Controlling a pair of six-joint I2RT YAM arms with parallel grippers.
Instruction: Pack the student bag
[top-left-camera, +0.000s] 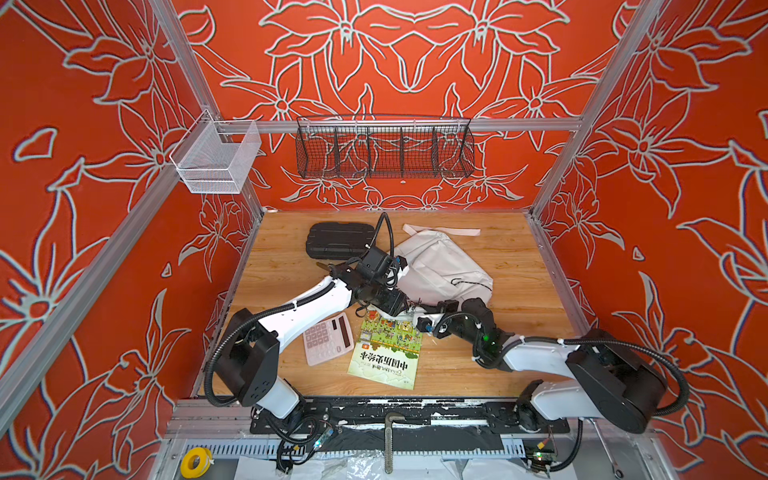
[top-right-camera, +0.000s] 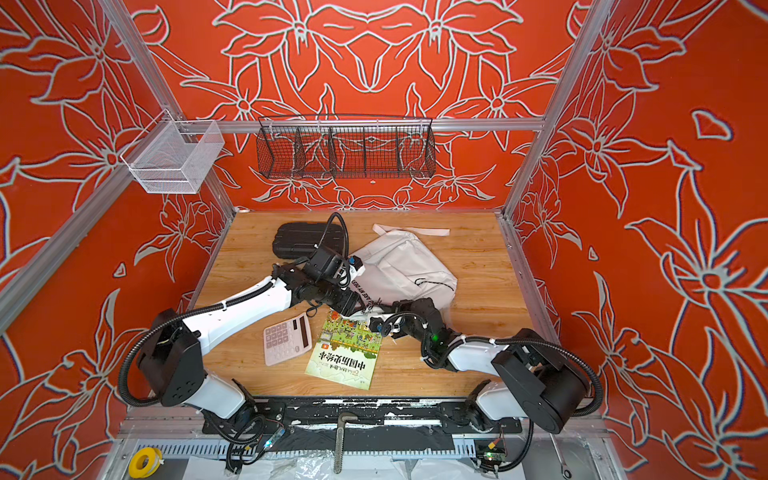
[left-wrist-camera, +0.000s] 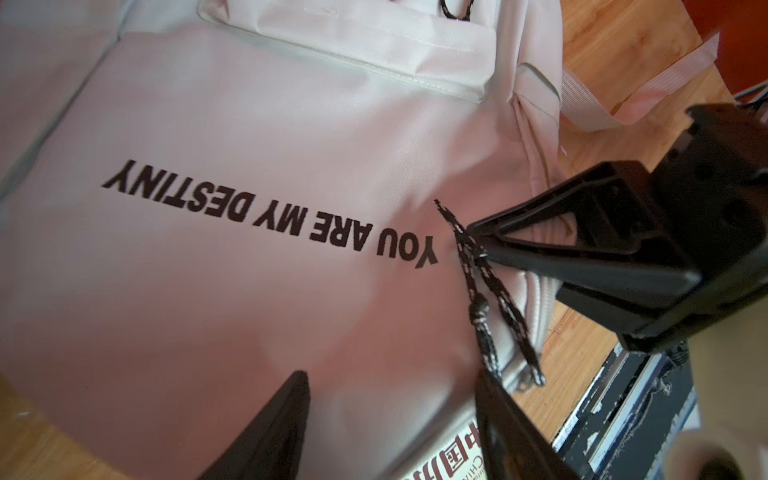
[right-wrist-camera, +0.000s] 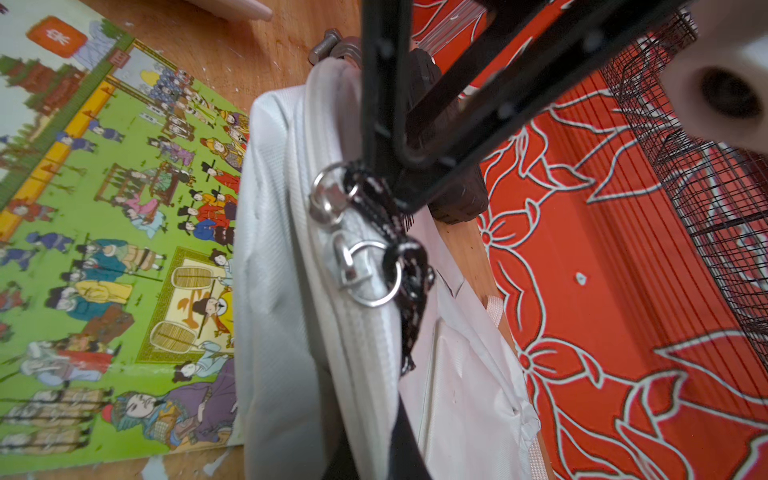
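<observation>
At corner of student bag (top-left-camera: 440, 266): right jaws clamped on zipped edge; left jaws apart over printed front (left-wrist-camera: 270, 216).

You had the white fabric backpack (top-right-camera: 399, 266) beside the black ribbed hard case (top-right-camera: 299, 241), the pink calculator (top-right-camera: 286, 338) just beside the green illustrated book (top-right-camera: 345, 353).

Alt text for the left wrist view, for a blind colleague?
White bag, its YOU ARE MY DESTINY print upside down, fills the frame. The right pincer pinches its edge beside the black cord; the left pincer stands open over the fabric beside that cord.
</observation>
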